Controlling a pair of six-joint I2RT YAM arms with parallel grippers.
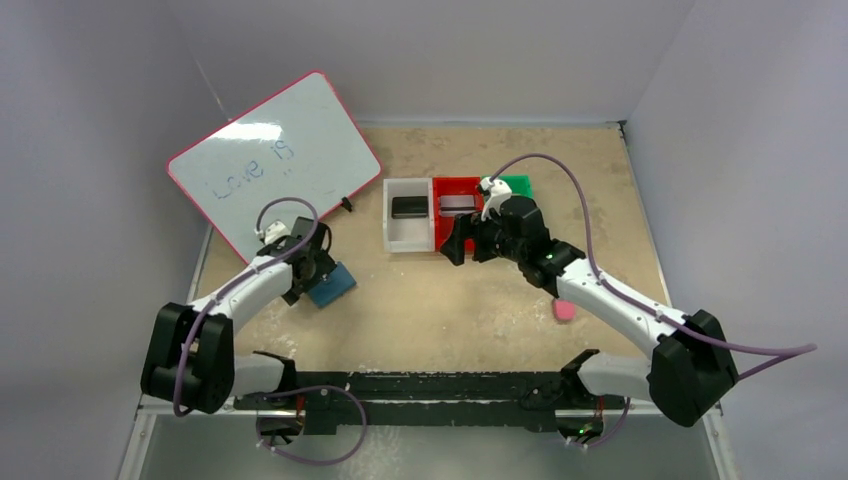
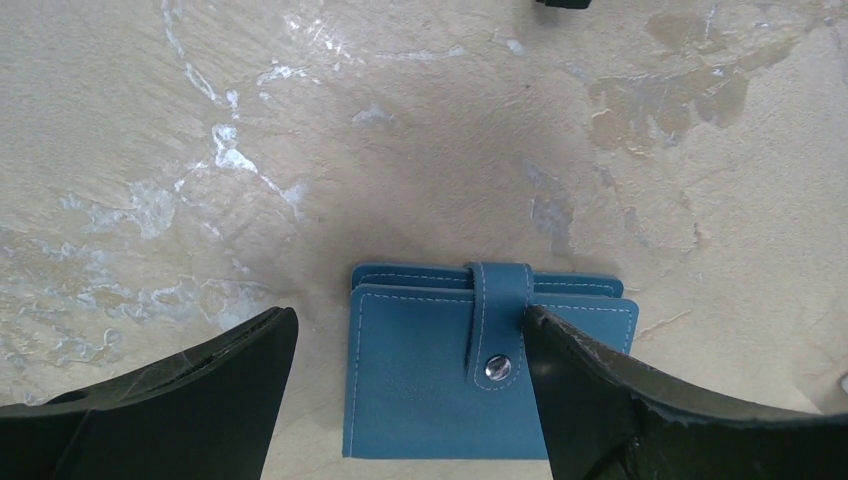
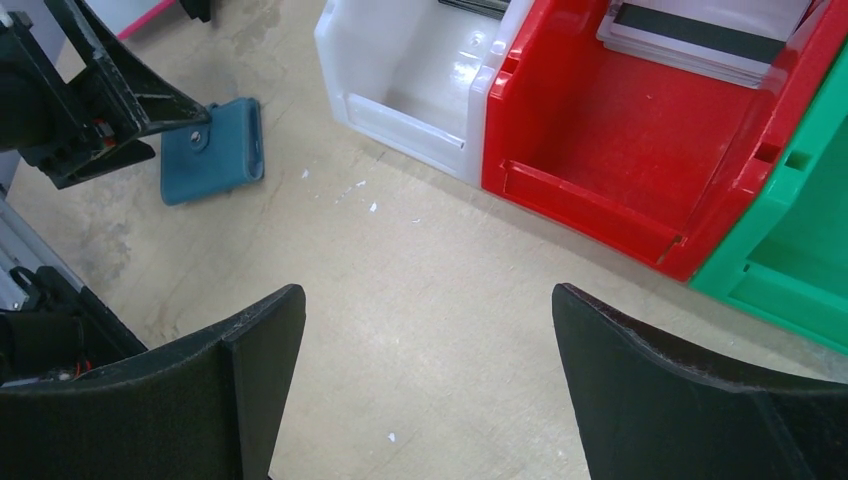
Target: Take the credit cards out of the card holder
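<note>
Nearest item: left gripper, black fingers spread wide, gripping nothing. We log it hanging over the card holder, with one finger overlapping a side edge of the holder; we cannot tell whether they touch.

Card holder: slate-blue, closed, tab snapped by a silver stud, lying flat on the table, left of centre. We note the tab wrapping the edge farthest from the left wrist. From above, its exposed part runs near-left to far-right, askew to the table edge, the rest hidden under the gripper.

Right gripper: spread fully, empty, above bare table near the red bin.

We list a stack of black credit cards in the white bin and a stack of pale credit cards in the red bin.

Also: green bin, pink block, whiteboard.
</note>
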